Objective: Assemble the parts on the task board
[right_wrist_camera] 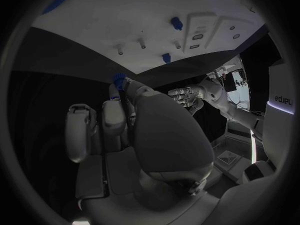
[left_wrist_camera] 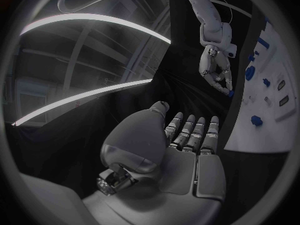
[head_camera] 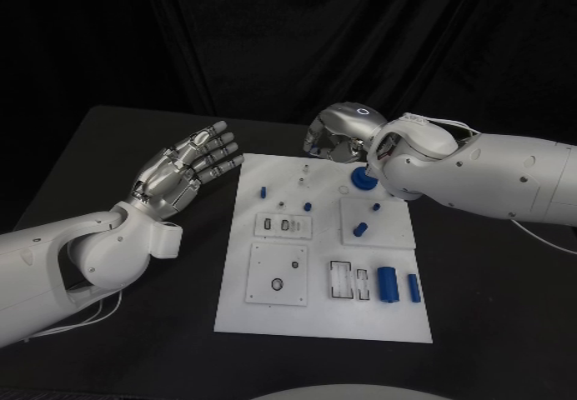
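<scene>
Task board [head_camera: 323, 321] lies mid-bench, several blue parts [head_camera: 387, 283] loose on it, so assembly seems early. Right robot hand [head_camera: 334, 137] pinches a small blue part [right_wrist_camera: 119, 78] near the far edge; left robot hand [head_camera: 187, 167] is spread, empty.

One white task board [head_camera: 323, 312], two silver hands and two blue cylinders [head_camera: 388, 283] lying side by side are counted on one black table [head_camera: 120, 350].

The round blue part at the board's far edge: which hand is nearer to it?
Right. The right hand hovers at the far edge of the task board, just beside the round blue part. The left hand is held open off the board's other side, well away.
</scene>
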